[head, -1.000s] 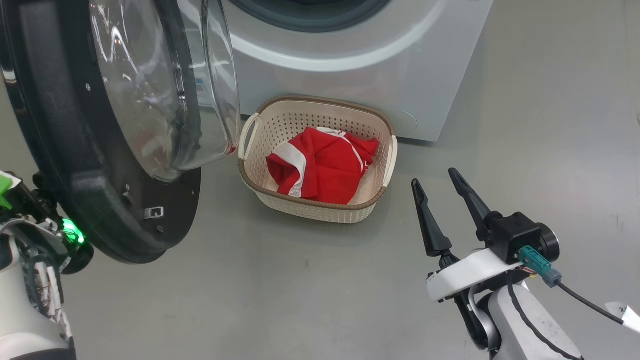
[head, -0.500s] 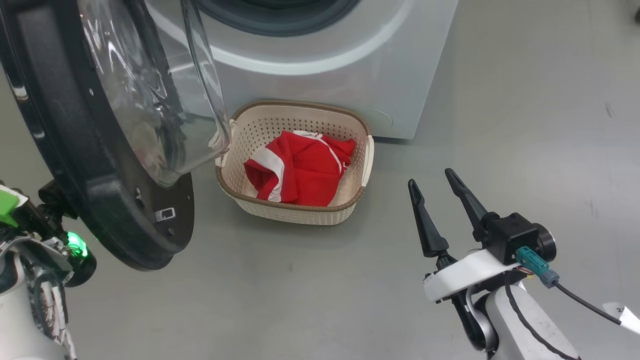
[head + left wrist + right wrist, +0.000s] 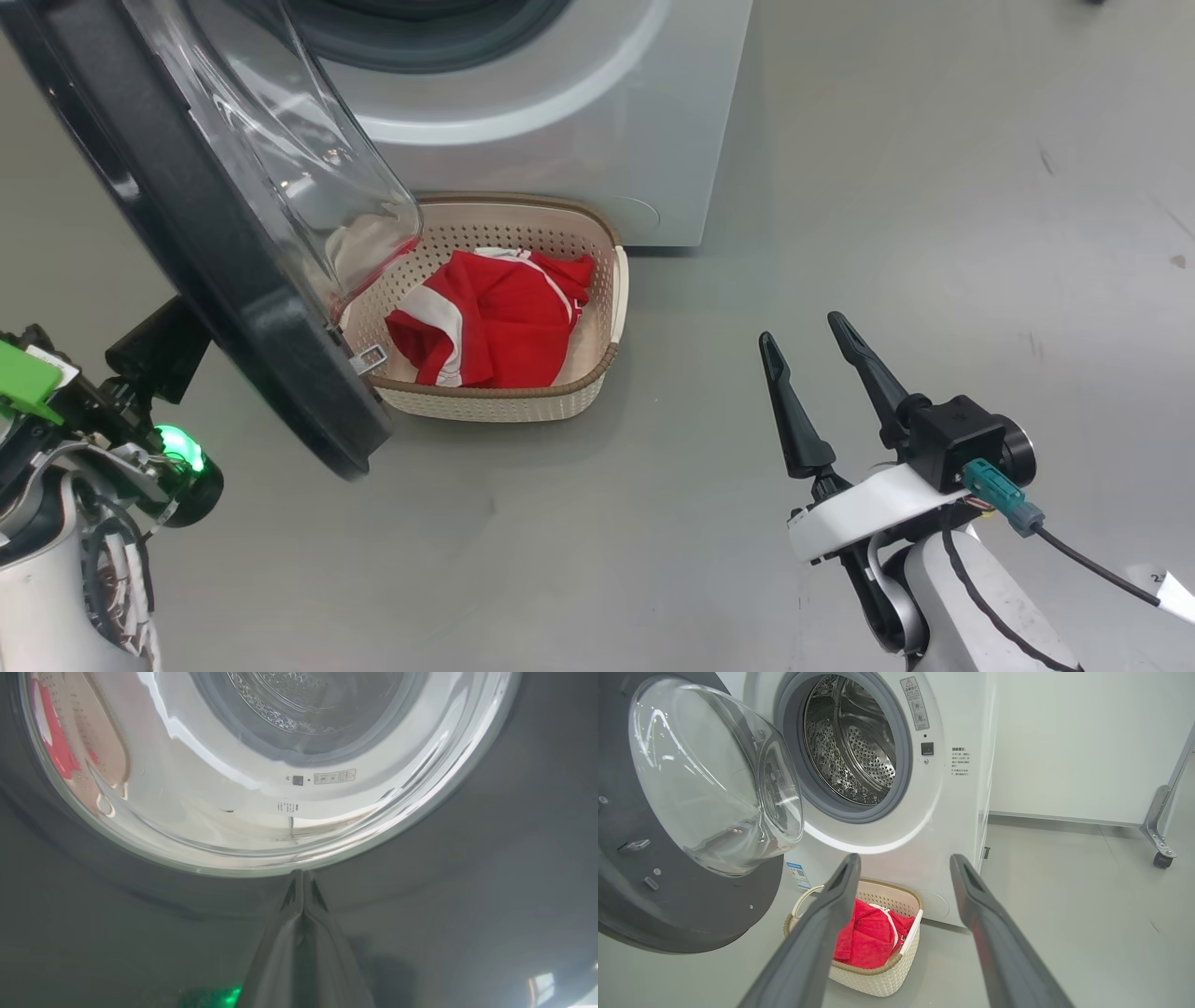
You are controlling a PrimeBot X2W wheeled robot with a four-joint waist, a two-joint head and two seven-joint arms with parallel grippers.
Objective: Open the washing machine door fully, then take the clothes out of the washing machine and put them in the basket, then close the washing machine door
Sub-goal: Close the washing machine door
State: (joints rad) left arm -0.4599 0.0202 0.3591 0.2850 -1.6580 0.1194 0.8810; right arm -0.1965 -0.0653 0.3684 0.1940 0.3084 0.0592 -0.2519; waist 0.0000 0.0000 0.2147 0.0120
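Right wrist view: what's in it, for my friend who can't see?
A white washing machine stands with its round door open and steel drum empty-looking. Red clothes lie in a cream basket before it, framed by the open right gripper.

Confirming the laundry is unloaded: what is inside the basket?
Red clothes with white stripes lie crumpled in the basket. In the head view the washing machine door covers the basket's left end; anything under the clothes is hidden too.

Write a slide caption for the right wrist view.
With jaws open, right gripper faces the washing machine; door swung out, red clothes in the basket.
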